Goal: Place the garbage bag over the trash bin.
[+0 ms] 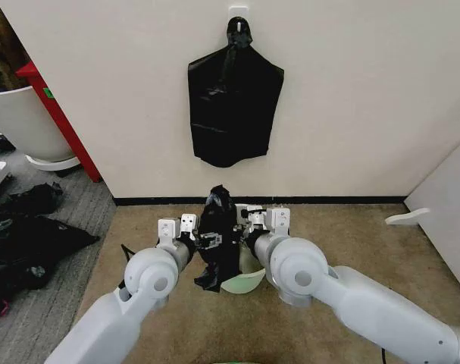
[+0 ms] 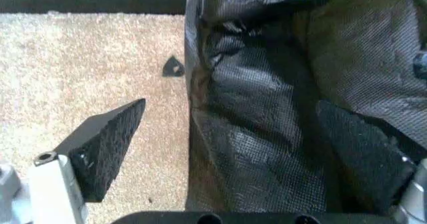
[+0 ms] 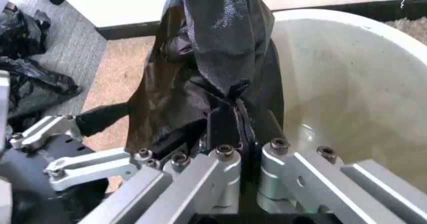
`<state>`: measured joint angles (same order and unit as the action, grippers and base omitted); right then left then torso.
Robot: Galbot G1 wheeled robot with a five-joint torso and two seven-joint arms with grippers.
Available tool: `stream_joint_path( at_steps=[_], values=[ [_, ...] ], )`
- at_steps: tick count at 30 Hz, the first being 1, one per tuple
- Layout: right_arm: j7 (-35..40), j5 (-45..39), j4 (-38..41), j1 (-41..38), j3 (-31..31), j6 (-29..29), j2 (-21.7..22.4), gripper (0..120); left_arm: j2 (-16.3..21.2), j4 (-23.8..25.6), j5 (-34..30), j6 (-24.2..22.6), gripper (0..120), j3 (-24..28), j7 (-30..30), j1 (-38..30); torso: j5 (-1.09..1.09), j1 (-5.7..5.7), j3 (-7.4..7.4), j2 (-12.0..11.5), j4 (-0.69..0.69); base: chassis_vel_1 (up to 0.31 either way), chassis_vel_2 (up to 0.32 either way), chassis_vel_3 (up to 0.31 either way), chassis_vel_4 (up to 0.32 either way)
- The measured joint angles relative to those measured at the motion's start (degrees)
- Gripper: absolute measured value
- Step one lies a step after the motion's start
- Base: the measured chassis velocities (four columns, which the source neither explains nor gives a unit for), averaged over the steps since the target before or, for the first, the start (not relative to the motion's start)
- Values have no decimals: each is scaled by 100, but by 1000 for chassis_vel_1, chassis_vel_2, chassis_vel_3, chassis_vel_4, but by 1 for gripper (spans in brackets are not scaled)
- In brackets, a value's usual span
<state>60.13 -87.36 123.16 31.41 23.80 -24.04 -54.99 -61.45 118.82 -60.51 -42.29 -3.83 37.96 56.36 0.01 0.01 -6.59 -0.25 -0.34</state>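
The right pincer (image 3: 230,129) is pinching a fold of the garbage bag (image 1: 217,241), pressed tight on the film just outside the rim of the trash bin (image 3: 347,98). The left pincer (image 2: 233,149) is standing spread, one finger (image 2: 107,146) over bare carpet and the other against the bag's far side, so the bag's wall is hanging between them ungripped. In the head view both arms are meeting low over the brown carpet (image 1: 351,243), the bag drooping in a crumpled column between them and the bin's cream rim peeking out beneath it, on the right arm's side.

To do this step well, the left pincer should probably be closing on a single layer of the mouth, not the whole bunched wall. The two grips would then be drawing apart until the opening is wider than the rim. Thin film like this is likely to slip or tear if pulled sharply, so a slow spread seems wise.

A second black bag (image 1: 233,102) is hanging from a wall hook (image 1: 238,13) above. No brand, label or writing is readable anywhere.
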Motion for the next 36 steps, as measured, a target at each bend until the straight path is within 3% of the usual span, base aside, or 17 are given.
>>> stream_joint_path(
  at_steps=[26,36],
  values=[
    [-58,-14,30,1,-31,12,63,0,-285,-431,38,14,100,38,-19,-18,0,0,0,0,0,0,0,0,0],
    [-85,-13,20,0,-31,25,48,0,-379,-541,63,15,100,209,301,-126,0,0,0,0,0,0,0,0,0]
  ],
)
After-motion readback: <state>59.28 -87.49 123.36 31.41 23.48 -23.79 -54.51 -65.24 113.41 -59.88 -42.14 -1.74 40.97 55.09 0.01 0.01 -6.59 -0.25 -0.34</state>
